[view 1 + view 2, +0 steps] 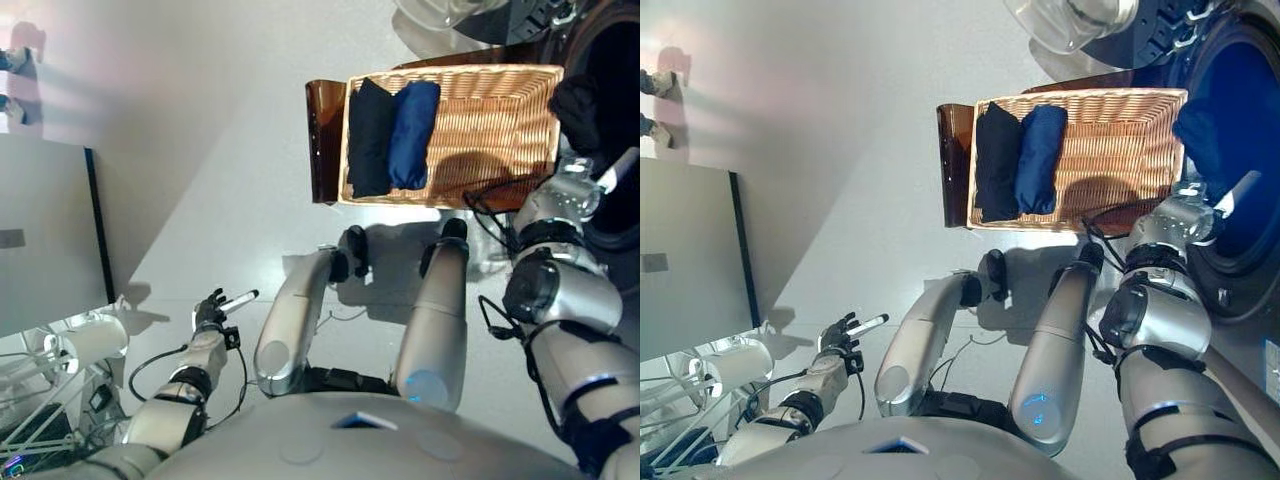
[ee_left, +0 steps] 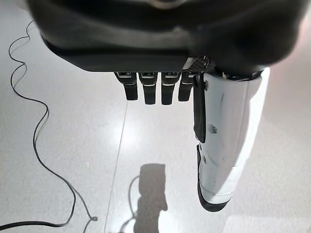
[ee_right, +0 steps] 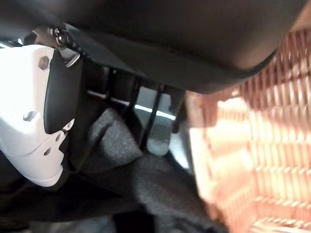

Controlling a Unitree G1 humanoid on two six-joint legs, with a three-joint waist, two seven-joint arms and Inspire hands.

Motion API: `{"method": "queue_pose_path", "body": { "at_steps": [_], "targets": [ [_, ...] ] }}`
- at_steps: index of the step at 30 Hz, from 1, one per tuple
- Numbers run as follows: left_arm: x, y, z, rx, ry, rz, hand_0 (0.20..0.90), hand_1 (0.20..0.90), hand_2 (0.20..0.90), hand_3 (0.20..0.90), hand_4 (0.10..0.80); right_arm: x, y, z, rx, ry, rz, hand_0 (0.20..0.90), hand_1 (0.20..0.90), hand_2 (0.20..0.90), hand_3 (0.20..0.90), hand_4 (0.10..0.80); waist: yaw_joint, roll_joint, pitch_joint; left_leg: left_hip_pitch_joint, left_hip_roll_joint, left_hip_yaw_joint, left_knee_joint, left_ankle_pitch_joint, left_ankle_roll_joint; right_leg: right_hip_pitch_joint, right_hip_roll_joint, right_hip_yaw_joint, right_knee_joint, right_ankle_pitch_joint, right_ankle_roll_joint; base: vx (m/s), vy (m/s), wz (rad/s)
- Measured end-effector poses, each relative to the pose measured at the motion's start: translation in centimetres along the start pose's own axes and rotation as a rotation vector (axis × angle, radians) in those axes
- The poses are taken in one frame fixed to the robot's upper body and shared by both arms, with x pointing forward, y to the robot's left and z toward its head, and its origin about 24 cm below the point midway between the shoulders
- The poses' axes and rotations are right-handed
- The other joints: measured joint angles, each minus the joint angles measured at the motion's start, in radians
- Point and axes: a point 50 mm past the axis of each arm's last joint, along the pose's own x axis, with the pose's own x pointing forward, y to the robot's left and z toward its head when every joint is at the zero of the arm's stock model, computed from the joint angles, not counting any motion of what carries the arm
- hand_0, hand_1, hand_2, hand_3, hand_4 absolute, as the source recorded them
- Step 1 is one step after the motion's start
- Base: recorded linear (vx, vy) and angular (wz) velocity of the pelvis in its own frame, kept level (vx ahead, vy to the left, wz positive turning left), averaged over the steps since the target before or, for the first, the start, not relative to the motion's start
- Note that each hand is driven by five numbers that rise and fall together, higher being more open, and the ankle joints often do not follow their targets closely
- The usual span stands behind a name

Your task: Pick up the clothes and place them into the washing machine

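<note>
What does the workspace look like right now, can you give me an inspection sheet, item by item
Surface: pale grey floor, smooth and glossy.
Job's things: wicker basket holds two folded garments side by side, a dark navy one and a blue one; a black garment is at the washing machine opening.
Clutter: white roll beside a white wire rack at the lower left.
Hands: right hand shut on the black garment; left hand low at the robot's side, fingers relaxed, holding nothing.
Cables: thin black cable loose on the floor.
Surroundings: brown stand beside the basket; grey panel at left.
</note>
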Motion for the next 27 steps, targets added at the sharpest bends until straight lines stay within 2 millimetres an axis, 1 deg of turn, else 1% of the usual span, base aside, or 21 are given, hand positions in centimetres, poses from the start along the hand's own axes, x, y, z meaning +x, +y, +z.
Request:
{"method": "queue_pose_path", "body": {
  "at_steps": [4,5,6,7,9,11,14,20,27],
  "targets": [
    [0.0,0.0,-0.2,0.000,0.007,0.001,0.900,0.900,0.900,0.900,0.800,0.0,2.5,2.5,0.086,-0.065,0.011,0.200,0.200,0.200,0.200,0.300,0.002,0.001,-0.001,0.000,-0.007,0.000,-0.005,0.000,0.000,-0.002,-0.006,0.000,0.000,0.002,-0.003,0.004,0.000,0.01],
    [-0.1,0.1,-0.4,0.001,0.010,0.001,0.900,0.900,0.900,0.900,0.800,-0.2,3.6,3.6,0.104,-0.108,0.036,0.200,0.200,0.200,0.200,0.300,-0.001,0.001,-0.001,0.000,-0.009,0.000,-0.006,0.000,0.000,-0.001,-0.008,0.001,-0.001,0.002,-0.003,0.000,0.000,0.00],
    [-0.1,0.1,-0.4,0.001,0.010,0.001,0.900,0.900,0.900,0.900,0.800,-0.2,4.0,4.0,0.114,-0.122,0.043,0.200,0.200,0.200,0.200,0.300,-0.002,0.001,-0.001,0.000,-0.010,0.000,-0.007,0.000,0.000,-0.002,-0.009,0.001,-0.001,0.001,-0.002,0.000,0.000,0.00],
    [-0.1,0.1,-0.3,0.000,0.008,0.000,0.900,0.900,0.900,0.900,0.800,-0.3,4.8,5.2,0.133,-0.155,0.062,0.200,0.200,0.200,0.200,0.300,-0.001,0.001,-0.001,0.000,-0.013,0.000,-0.007,0.000,0.001,-0.002,-0.011,0.001,-0.001,0.000,-0.001,0.000,0.000,0.00],
    [-0.1,0.0,-0.2,-0.002,0.003,-0.001,0.900,0.900,0.900,0.900,0.800,-0.3,4.8,5.4,0.115,-0.174,0.064,0.200,0.200,0.200,0.200,0.300,-0.001,0.001,-0.001,-0.001,-0.014,0.001,-0.007,-0.001,0.002,-0.004,-0.012,0.001,-0.001,0.000,0.000,0.000,0.000,0.00],
    [-0.1,0.0,-0.2,-0.002,0.001,-0.002,0.900,0.900,0.900,0.900,0.800,-0.2,4.5,5.7,0.144,-0.175,0.010,0.200,0.200,0.200,0.200,0.300,0.001,0.001,-0.001,-0.001,-0.015,0.000,-0.007,-0.002,0.004,-0.002,-0.013,0.001,-0.002,-0.001,0.002,0.000,0.000,0.00],
    [-0.1,0.0,-0.3,-0.001,0.003,-0.002,0.900,0.900,0.900,0.900,0.800,-0.2,4.4,6.0,0.157,-0.191,-0.011,0.200,0.200,0.200,0.200,0.300,0.001,0.000,-0.001,-0.002,-0.016,0.001,-0.007,-0.004,0.006,-0.002,-0.015,0.001,-0.003,-0.002,0.003,0.000,0.000,0.00],
    [-0.1,0.0,-0.3,0.001,0.002,-0.003,0.900,0.900,0.900,0.900,0.800,-0.2,4.4,6.0,0.160,-0.192,-0.023,0.200,0.200,0.200,0.200,0.300,-0.001,0.000,0.000,-0.002,-0.017,0.003,-0.006,-0.007,0.011,-0.002,-0.014,0.003,-0.005,-0.006,0.009,0.000,0.000,0.00],
    [-0.1,0.0,-0.3,0.001,0.002,-0.003,0.900,0.900,0.900,0.900,0.800,-0.2,4.3,6.0,0.151,-0.198,-0.034,0.200,0.200,0.200,0.200,0.300,-0.002,0.000,0.000,-0.002,-0.017,0.005,-0.007,-0.009,0.014,-0.003,-0.014,0.005,-0.008,-0.004,0.007,0.000,0.000,0.00]
  ]
}}
